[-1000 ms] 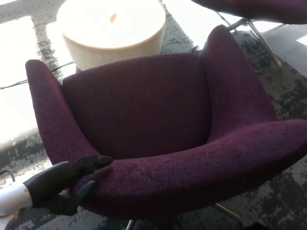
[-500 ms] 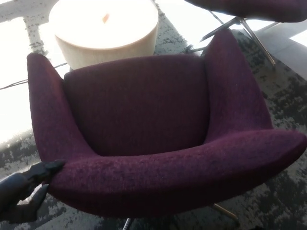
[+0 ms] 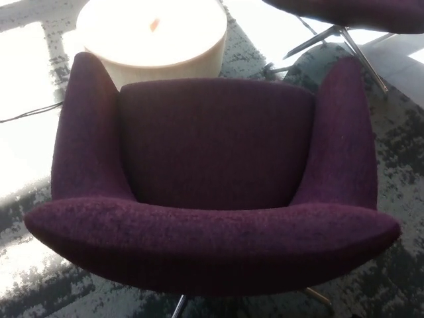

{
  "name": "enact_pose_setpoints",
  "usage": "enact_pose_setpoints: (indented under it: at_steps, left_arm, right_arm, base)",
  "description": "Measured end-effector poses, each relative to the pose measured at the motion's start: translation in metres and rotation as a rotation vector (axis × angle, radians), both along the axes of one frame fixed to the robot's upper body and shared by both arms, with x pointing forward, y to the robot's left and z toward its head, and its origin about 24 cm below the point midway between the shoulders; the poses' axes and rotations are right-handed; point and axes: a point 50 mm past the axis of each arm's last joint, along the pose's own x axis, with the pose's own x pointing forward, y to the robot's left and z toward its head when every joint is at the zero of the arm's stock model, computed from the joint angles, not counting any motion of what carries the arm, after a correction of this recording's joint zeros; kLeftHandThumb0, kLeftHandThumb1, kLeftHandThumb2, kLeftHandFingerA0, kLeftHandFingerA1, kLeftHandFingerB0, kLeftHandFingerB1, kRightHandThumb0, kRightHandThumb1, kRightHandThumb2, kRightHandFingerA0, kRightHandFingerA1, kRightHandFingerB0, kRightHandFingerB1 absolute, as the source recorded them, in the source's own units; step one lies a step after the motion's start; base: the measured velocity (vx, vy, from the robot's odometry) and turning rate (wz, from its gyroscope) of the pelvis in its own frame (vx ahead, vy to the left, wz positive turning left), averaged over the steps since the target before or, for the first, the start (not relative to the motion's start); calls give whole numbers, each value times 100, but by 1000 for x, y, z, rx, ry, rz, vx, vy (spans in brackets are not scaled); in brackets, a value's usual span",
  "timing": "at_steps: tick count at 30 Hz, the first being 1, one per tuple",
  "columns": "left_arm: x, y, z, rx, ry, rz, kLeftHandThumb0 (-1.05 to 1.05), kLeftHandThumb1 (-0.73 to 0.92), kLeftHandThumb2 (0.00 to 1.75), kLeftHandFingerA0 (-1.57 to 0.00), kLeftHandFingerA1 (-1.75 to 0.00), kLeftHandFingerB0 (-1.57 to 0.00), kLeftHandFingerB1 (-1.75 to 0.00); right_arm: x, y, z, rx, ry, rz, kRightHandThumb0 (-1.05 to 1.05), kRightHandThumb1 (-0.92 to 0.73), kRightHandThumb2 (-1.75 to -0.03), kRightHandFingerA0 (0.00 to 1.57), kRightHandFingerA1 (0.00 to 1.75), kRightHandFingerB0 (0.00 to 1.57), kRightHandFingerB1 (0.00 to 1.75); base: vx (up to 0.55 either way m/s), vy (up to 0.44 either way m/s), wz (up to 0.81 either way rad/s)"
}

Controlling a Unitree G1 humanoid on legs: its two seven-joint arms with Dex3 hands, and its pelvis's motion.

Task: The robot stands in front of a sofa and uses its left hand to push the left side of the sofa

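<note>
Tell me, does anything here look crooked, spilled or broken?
Nothing stands out. The purple sofa sits square to the view, its fabric unmarked, on the patterned carpet. The round pale table behind it looks upright. No robot hand shows.

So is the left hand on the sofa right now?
No, neither robot hand shows in the head view; the purple sofa stands alone, its near edge untouched.

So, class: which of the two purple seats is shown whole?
The near sofa, filling the picture; the other seat is cut off at the top right edge.
</note>
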Motion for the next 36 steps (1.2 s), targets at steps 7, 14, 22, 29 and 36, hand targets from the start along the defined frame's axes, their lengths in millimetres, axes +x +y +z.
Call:
enact_pose_setpoints:
  at_steps: [7,14,22,29,36]
  left_arm:
    - [-39,-9,-40,-102,107,83,-95,87,121,-4,-21,-4,-11]
    - [-83,-35,-80,-229,249,83,-87,88,119,0,-19,0,-13]
    - [-112,-58,-103,-334,344,74,-94,87,123,0,-14,0,-7]
    - [-122,-71,-116,-376,418,46,-86,92,125,0,-16,0,-11]
    - [-140,-72,-126,-323,533,25,-86,92,123,0,-17,0,-12]
  right_arm:
    - [-1,0,-1,0,4,-2,-105,-83,-84,28,120,28,112]
    - [-1,1,-1,4,8,-3,-105,-83,-80,30,115,8,105]
    - [0,3,-1,7,9,-3,-105,-57,-125,37,94,0,76]
    - [0,4,-1,15,8,-4,-56,-20,-106,18,74,1,66]
    - [-2,6,-3,13,19,6,-57,-21,-106,15,74,1,67]
  base:
    - [0,0,0]
    - [0,0,0]
    - [0,0,0]
    - [0,0,0]
    - [0,0,0]
